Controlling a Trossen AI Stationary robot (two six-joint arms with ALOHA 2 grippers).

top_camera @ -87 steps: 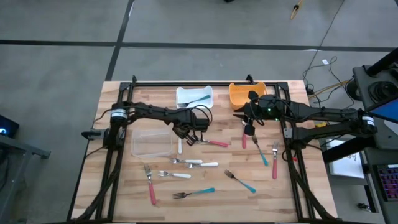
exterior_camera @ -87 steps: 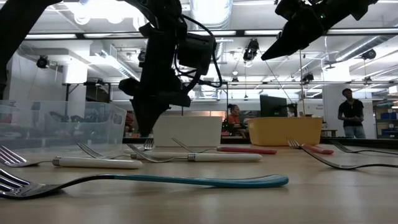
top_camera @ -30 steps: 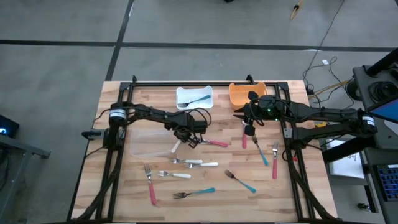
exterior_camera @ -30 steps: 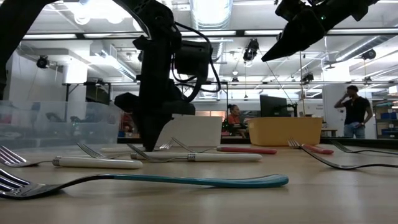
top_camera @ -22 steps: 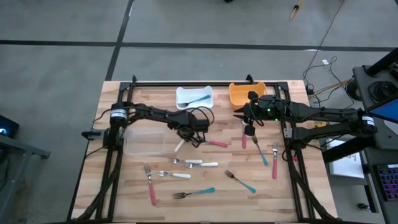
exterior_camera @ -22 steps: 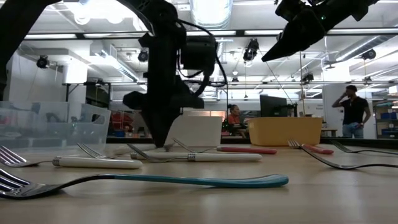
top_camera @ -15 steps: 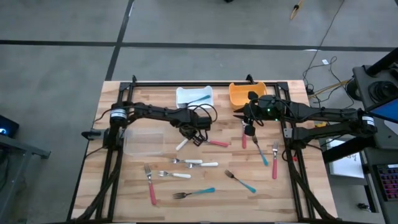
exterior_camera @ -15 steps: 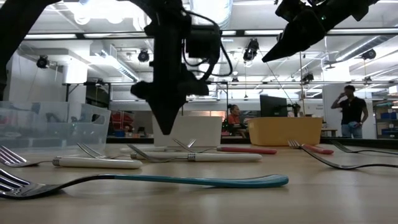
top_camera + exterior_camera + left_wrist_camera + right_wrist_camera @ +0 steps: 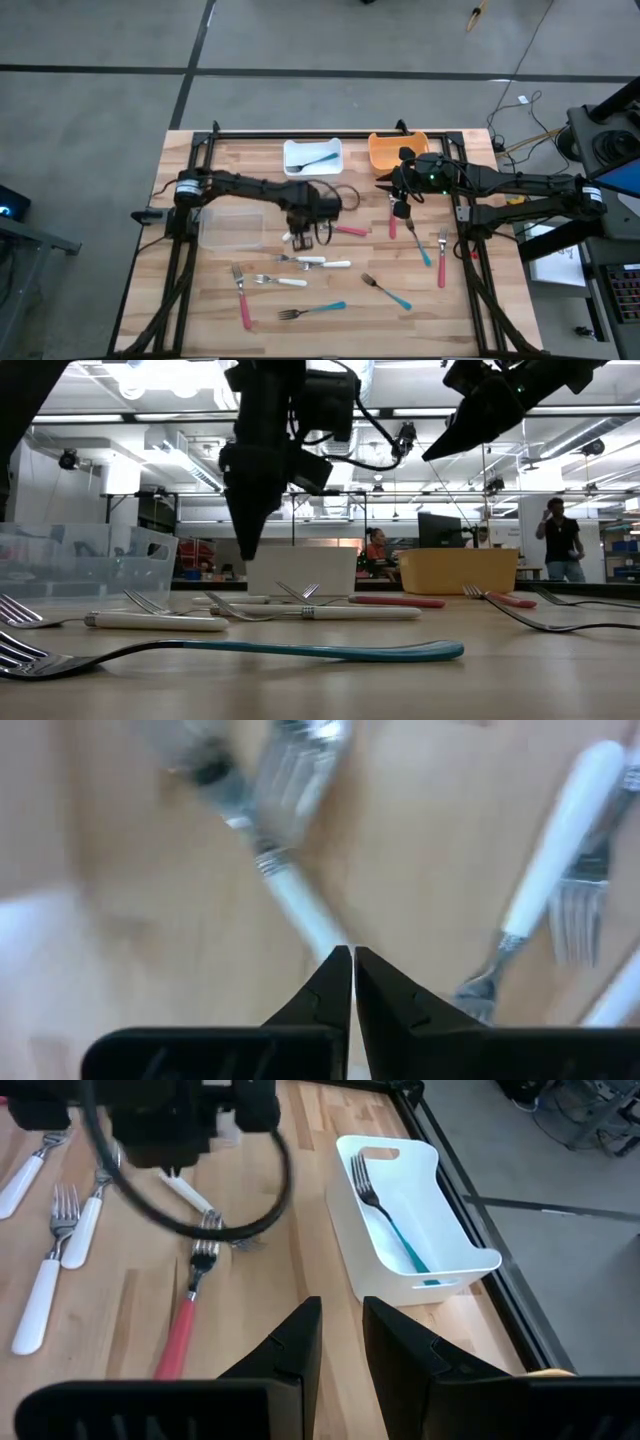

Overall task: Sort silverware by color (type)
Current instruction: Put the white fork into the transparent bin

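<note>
White-handled fork (image 9: 290, 900) lies on the wooden table (image 9: 440, 310) near centre, directly under my left gripper (image 9: 300, 234), whose fingers are pressed together and hold nothing; it hangs above the table with the tips pointing down. Two more white-handled forks (image 9: 312, 262) lie just toward 6 o'clock from it, with another (image 9: 282, 281) beyond them. A red-handled fork (image 9: 345, 230) lies just at 3 o'clock of the gripper. A teal fork (image 9: 313, 310) sits further toward 6 o'clock, a second teal one (image 9: 387, 292) toward 4 o'clock, and a red one (image 9: 241, 298) toward 7 o'clock. The clear bin (image 9: 231, 227) stands at 9 o'clock of my left gripper. The white bin (image 9: 405, 1220) at 12 o'clock holds one teal-handled fork (image 9: 385, 1215). My right gripper (image 9: 401, 204) hovers near the orange bin (image 9: 385, 152), fingers slightly parted, holding nothing.
</note>
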